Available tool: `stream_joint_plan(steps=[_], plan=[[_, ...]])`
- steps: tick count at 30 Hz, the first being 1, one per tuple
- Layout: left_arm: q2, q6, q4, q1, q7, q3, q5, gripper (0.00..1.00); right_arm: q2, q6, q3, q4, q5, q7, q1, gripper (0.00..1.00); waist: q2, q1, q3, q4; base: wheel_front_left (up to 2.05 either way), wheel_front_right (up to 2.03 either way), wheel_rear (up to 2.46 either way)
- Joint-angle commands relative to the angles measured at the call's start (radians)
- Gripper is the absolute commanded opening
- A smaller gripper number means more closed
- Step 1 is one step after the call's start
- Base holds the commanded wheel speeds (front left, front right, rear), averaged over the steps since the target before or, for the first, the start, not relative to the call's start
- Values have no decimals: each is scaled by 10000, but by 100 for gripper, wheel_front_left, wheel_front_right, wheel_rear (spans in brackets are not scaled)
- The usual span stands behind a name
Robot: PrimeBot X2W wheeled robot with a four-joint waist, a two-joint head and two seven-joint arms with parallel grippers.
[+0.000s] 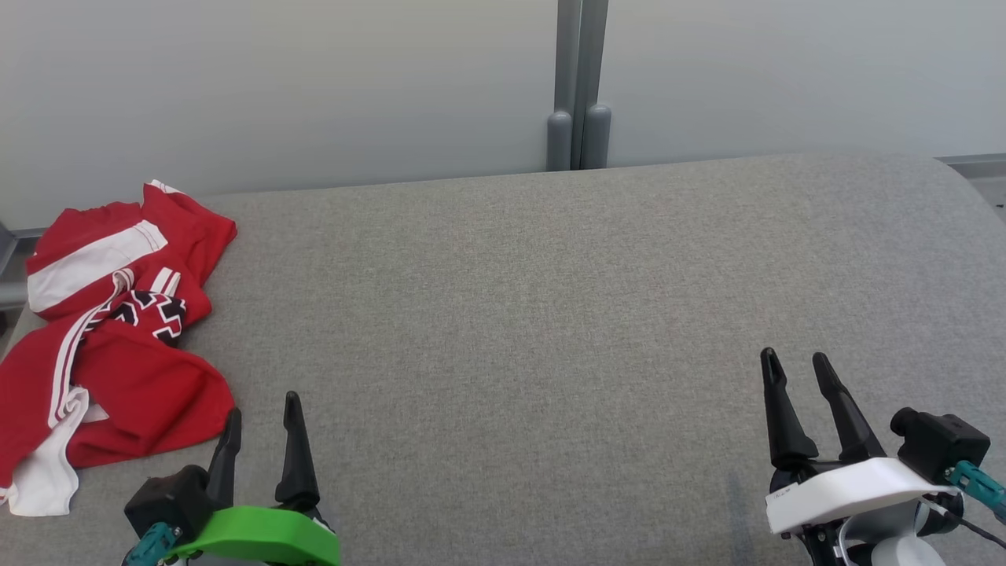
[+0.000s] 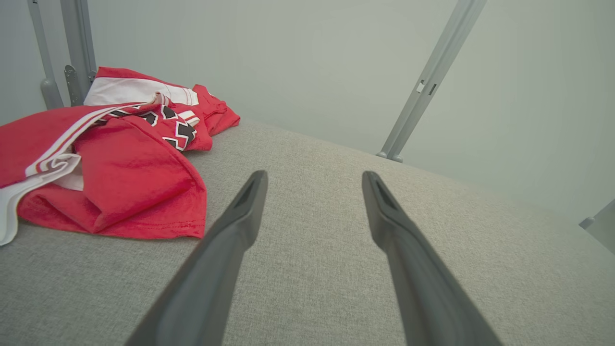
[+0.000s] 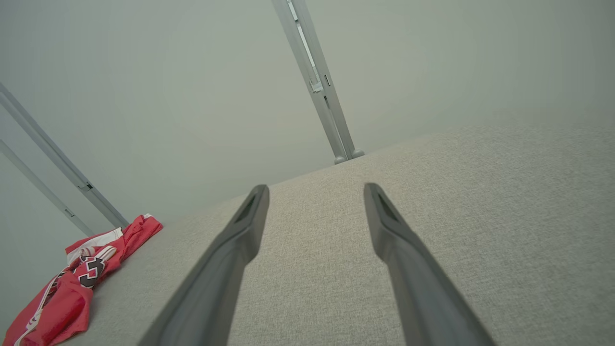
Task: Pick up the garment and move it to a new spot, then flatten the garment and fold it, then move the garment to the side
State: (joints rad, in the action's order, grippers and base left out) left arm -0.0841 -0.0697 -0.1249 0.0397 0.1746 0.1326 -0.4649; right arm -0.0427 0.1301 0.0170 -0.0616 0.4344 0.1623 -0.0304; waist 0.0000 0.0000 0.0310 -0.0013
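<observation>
A crumpled red garment (image 1: 118,338) with white stripes and a black-and-white print lies bunched at the left end of the grey fabric surface (image 1: 550,314). My left gripper (image 1: 263,413) stands open just right of the garment's near corner, apart from it, with nothing between its fingers. In the left wrist view the garment (image 2: 110,163) lies left of the open left gripper (image 2: 314,178). My right gripper (image 1: 795,363) is open at the lower right, far from the garment. The right wrist view has the garment (image 3: 72,283) small at its lower left, beyond the open right gripper (image 3: 315,191).
A pale wall runs behind the surface, with a grey vertical post (image 1: 580,86) at its middle. The surface's far right corner (image 1: 943,169) is rounded. The garment hangs slightly over the surface's left edge (image 1: 12,338).
</observation>
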Motion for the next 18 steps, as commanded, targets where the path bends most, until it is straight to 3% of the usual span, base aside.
stream_joint_plan(steps=[1, 18], plan=[[-3, 5, 88, 79, 75, -24, 199, 100, -58, 6, 27, 131, -210, 108, -3, 100, 0, 0, 5, -2, 0, 0, 0], [148, -114, -120, 284, 429, -6, 1362, 100, -77, 7, 207, 141, -1588, 509, -92, 100, 0, 0, 84, -8, 0, 0, 0]])
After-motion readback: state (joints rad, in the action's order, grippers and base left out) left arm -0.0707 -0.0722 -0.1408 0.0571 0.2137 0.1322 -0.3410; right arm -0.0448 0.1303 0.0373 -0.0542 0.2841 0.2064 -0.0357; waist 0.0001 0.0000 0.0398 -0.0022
